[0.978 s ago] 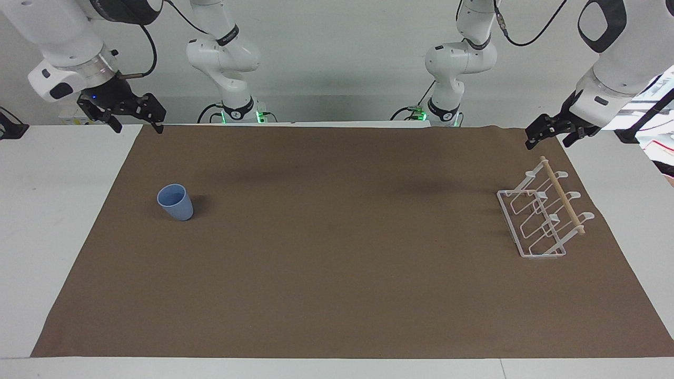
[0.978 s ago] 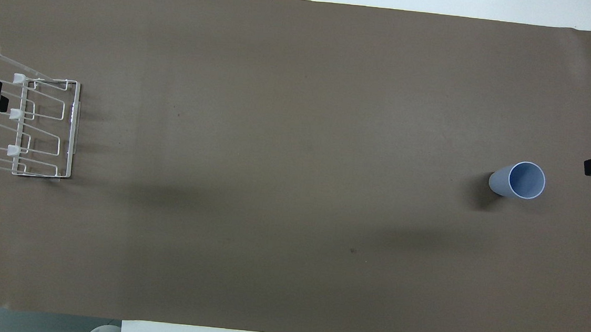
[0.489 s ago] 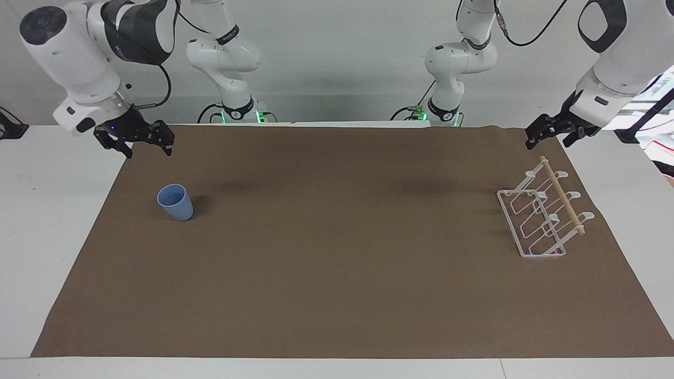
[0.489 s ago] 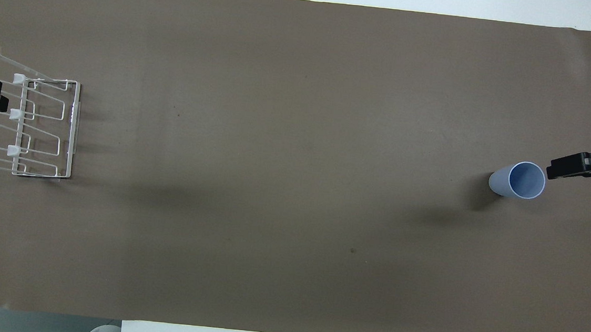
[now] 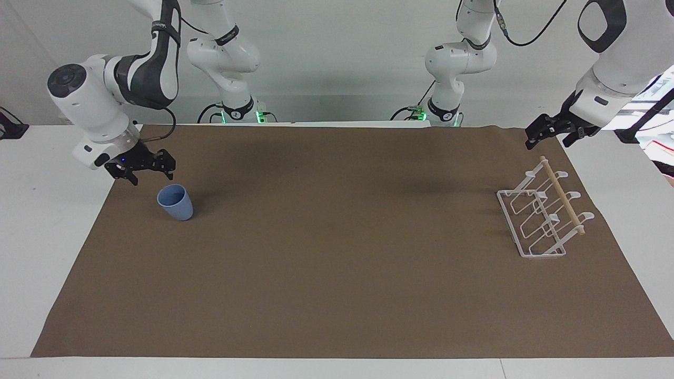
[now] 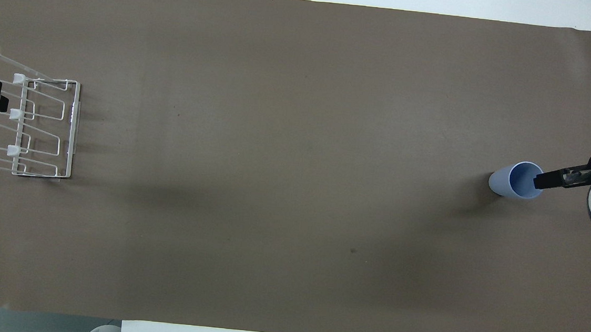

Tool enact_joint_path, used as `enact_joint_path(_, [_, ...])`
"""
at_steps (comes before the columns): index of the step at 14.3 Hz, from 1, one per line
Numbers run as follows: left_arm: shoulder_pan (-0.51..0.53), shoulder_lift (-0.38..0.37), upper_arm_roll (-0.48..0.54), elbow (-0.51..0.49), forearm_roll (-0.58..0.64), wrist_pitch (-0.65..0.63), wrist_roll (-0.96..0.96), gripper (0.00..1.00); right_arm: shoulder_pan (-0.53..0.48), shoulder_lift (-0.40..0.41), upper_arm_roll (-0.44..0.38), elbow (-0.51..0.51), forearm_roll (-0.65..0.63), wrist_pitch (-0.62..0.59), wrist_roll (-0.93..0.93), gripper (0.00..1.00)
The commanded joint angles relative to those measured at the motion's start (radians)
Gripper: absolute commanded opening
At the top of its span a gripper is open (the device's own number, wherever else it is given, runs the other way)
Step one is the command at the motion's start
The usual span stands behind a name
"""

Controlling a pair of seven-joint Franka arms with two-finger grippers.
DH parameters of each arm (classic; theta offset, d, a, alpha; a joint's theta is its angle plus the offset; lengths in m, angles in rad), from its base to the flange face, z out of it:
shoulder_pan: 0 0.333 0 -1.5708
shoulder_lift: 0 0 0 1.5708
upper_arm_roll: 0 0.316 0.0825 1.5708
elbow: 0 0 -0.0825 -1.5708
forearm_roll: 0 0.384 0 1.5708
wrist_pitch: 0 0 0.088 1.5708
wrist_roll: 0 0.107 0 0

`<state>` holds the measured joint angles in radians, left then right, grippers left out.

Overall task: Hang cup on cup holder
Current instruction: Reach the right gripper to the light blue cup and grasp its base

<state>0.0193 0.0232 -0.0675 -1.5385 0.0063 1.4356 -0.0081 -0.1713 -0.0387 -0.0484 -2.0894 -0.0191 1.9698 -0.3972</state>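
Your right gripper (image 5: 152,175) hangs just above the upright cup (image 5: 176,202) at the right arm's end of the brown surface (image 5: 337,273), fingers spread and not touching it. Your left gripper (image 5: 547,134) waits over the surface's edge near the cup holder (image 5: 542,216), which stands at the left arm's end; its fingers are spread.

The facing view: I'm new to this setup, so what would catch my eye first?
A blue cup stands upright on the brown mat at the right arm's end, the right pincer open just above it. At the left arm's end sits a white wire rack, the left pincer waiting above it.
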Motion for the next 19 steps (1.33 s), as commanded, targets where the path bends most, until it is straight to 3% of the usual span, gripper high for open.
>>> enact_joint_path(1, [0.002, -0.031, 0.003, -0.034, -0.012, -0.003, -0.004, 1.00, -0.040, -0.001, 0.008, -0.057, 0.004, 0.087, -0.042, 0.78])
enact_joint_path(8, [0.004, -0.031, 0.005, -0.034, -0.012, -0.003, -0.003, 1.00, -0.059, 0.072, 0.008, -0.067, 0.004, 0.138, 0.004, 0.62])
enact_joint_path(14, [0.004, -0.031, 0.005, -0.034, -0.011, -0.001, -0.003, 1.00, -0.046, 0.086, 0.008, -0.099, 0.004, 0.190, 0.051, 0.50])
enact_joint_path(18, [0.002, -0.031, 0.006, -0.034, -0.011, 0.003, -0.010, 1.00, -0.043, 0.085, 0.010, -0.106, 0.004, 0.193, 0.051, 0.26])
enact_joint_path(19, [0.002, -0.031, 0.006, -0.034, -0.009, 0.003, -0.035, 1.00, -0.043, 0.085, 0.010, -0.104, 0.002, 0.187, 0.047, 0.13])
